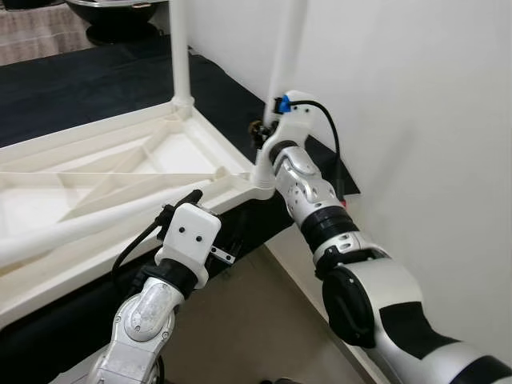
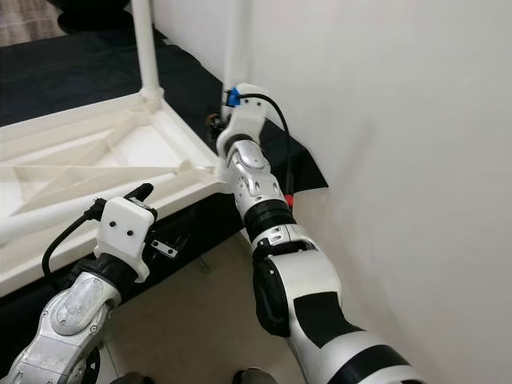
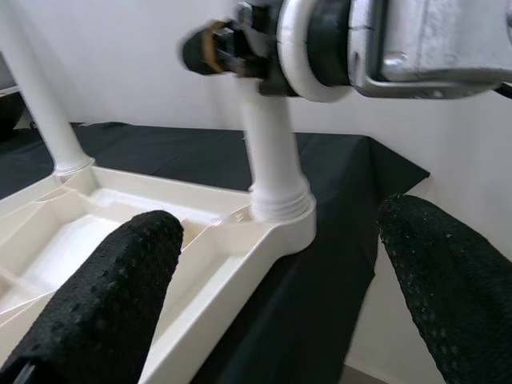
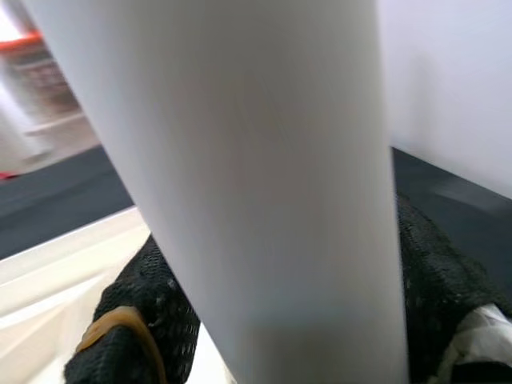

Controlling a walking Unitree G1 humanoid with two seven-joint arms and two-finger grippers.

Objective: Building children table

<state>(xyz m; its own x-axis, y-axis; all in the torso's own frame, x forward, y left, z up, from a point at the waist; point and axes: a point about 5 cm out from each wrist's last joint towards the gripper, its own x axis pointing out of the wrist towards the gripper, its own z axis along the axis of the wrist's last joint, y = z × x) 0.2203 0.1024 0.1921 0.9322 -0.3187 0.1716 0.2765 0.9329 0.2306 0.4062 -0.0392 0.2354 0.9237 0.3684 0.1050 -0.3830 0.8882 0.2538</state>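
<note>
We see a black cloth (image 1: 96, 80) spread over the bench. A white wall (image 1: 416, 96) stands beside it, above a beige floor (image 1: 256, 320).

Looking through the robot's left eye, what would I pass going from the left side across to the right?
Upturned white tabletop → left gripper at its near edge → far table leg → corner table leg, gripped by the right gripper → white wall.
</note>
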